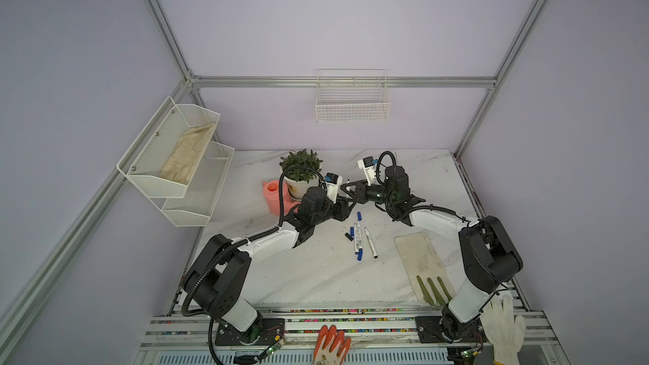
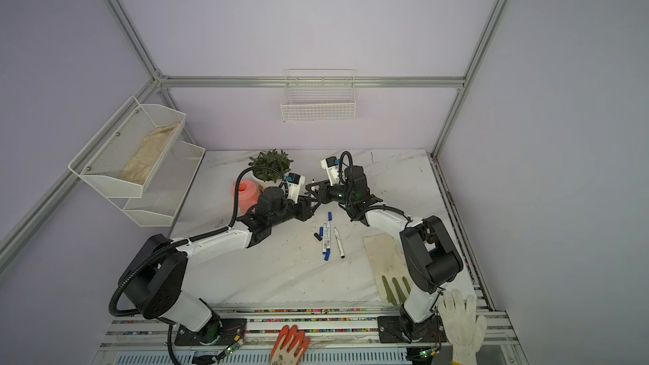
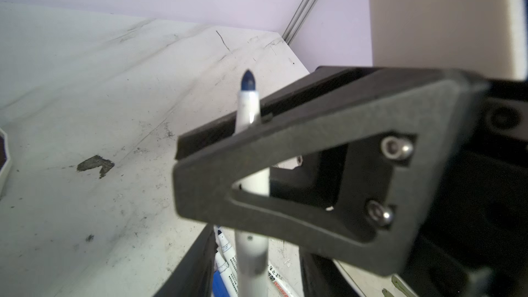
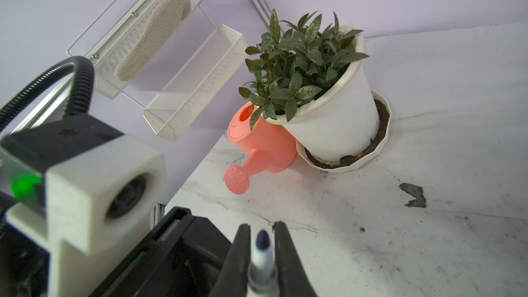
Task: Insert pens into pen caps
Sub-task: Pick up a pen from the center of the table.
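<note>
My right gripper [image 4: 262,225] is shut on a white pen [image 4: 261,267] whose bare blue tip [image 3: 248,80] sticks out past its fingers. The held pen [image 1: 347,180] hangs over the table's middle in both top views. My left gripper [image 3: 254,241] is open, one jaw on each side of the same pen's barrel with a gap both ways. Both grippers meet tip to tip [image 1: 346,201] [image 1: 343,188]. Below them lie more pens [image 1: 357,240] [image 2: 326,240], one of them black-ended [image 1: 370,244]. Beside these lie a loose blue cap [image 1: 351,231] and a black cap [image 1: 348,237].
A potted plant [image 1: 301,166] and a pink watering can [image 1: 275,198] stand behind the left arm. A worn glove [image 1: 421,265] lies flat at the right. A mesh shelf [image 1: 175,156] and a wire basket [image 1: 352,103] hang on the walls. Orange [image 1: 332,344] and white [image 1: 504,324] gloves rest on the front rail.
</note>
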You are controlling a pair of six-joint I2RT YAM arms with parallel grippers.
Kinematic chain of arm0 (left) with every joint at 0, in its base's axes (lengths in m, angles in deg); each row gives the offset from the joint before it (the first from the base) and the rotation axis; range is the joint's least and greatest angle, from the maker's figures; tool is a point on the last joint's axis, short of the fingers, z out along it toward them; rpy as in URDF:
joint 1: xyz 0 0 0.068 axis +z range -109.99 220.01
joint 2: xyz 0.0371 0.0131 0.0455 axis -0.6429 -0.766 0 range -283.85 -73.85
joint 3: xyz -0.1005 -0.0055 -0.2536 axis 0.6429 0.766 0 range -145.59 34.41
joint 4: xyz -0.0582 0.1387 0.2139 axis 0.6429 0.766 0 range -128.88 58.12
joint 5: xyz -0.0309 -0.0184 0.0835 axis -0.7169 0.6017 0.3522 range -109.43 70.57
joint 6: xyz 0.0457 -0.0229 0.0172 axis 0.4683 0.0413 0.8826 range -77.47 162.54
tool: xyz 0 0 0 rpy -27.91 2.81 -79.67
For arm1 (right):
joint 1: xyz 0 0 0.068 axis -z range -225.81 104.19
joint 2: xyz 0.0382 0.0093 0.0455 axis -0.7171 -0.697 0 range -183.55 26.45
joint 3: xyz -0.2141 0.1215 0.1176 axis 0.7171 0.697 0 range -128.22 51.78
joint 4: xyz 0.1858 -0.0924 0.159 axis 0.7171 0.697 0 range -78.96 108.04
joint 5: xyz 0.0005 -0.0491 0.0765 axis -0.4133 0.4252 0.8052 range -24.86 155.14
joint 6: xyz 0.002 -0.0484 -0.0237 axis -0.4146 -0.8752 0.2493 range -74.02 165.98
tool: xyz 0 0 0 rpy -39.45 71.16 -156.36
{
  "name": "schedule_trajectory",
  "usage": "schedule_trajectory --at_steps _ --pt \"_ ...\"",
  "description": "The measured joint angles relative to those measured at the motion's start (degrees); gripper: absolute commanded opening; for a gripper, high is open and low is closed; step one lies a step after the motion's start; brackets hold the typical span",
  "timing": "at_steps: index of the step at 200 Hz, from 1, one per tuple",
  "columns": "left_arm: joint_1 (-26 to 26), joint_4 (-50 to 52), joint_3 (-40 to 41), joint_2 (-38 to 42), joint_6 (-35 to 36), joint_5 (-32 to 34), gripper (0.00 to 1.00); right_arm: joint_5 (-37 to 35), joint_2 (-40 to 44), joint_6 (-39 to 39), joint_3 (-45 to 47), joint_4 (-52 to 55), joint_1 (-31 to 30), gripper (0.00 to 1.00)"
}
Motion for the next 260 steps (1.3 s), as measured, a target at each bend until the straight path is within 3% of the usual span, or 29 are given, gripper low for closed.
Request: schedule_trajectory --at_steps 123,156,184,192,206,219,238,260 --pt "0.0 -4.1 -0.1 -2.1 -0.1 -3.1 0.24 2.3 0.8 1.7 0.0 -0.4 1.7 0.00" --pt "0.0 -6.0 -0.1 -2.6 -0.6 -3.8 0.00 2.3 0.8 1.9 0.0 -0.5 1.7 0.00" --pt "0.0 -6.3 -0.1 -2.7 -1.1 -3.8 0.00 2.3 0.8 2.1 0.0 -0.9 2.0 0.00" --pt "0.0 -6.2 -0.1 -2.7 -1.1 -3.3 0.00 2.0 0.8 2.3 0.0 -0.9 2.0 0.07" --pt "0.0 -6.0 -0.1 -2.6 -1.1 -2.3 0.00 1.2 0.8 2.7 0.0 -0.8 2.0 0.33" --pt "0.0 -4.9 -0.1 -2.2 -1.1 -0.4 0.00 -0.6 0.9 3.3 0.1 -0.8 2.0 0.47" --pt "0.7 -2.7 -0.1 -1.5 -1.1 3.0 0.00 -4.5 1.6 2.7 0.3 0.4 2.5 0.56" --pt "1.1 0.2 0.1 -0.4 -1.0 7.3 0.00 -10.7 2.7 1.0 -0.1 4.4 2.7 0.58"
